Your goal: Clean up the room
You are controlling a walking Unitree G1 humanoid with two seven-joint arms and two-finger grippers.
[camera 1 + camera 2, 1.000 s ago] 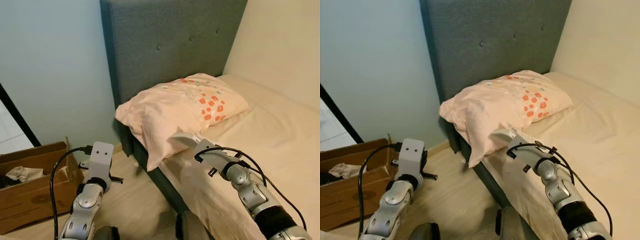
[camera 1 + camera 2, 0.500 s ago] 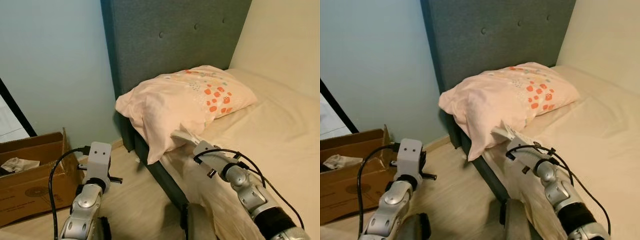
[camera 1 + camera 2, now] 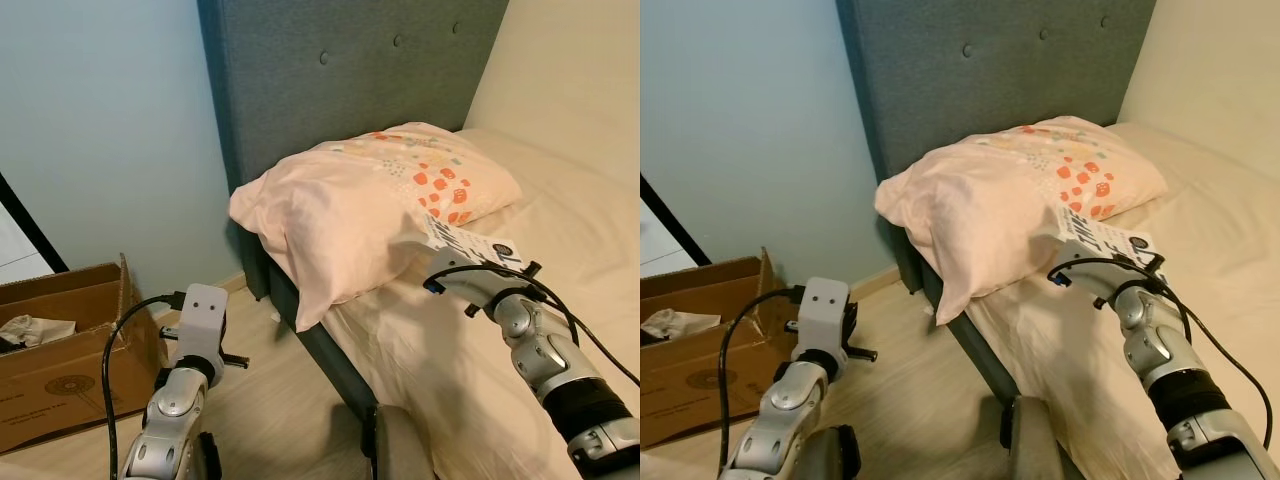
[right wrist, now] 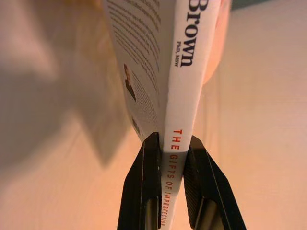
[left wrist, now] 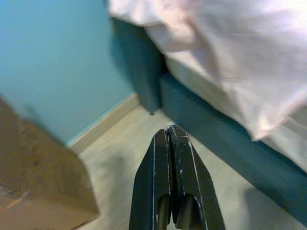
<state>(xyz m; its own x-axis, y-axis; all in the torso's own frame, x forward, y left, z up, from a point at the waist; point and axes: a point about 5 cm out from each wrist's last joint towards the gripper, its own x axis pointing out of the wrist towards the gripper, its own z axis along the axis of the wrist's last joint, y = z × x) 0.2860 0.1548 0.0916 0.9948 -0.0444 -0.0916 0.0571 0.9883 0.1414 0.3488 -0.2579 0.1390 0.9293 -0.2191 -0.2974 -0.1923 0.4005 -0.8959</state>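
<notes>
Thin white paperback book (image 4: 175,72) with black spine lettering, clamped at the spine between the right gripper's (image 4: 168,158) two black fingers and held at centre right of the head view, just above the cream bed sheet (image 3: 560,230) beside the peach pillow (image 3: 350,215) with orange print; presumably lifted for removal from the bed. Left gripper (image 5: 171,139), fingers pressed together and empty, idle over the pale wood floor (image 5: 120,158). Brown cardboard box (image 3: 70,350) at lower left, a plausible drop point.

Two silver, ribbed metal arms, each looped with a thin black cable. The left arm (image 3: 170,410) ends in a pale grey boxy wrist block (image 3: 203,312) (two small dark screw holes), the right arm (image 3: 545,365) wears a black band, and long black tapered fingers (image 5: 184,182) are scuffed.
</notes>
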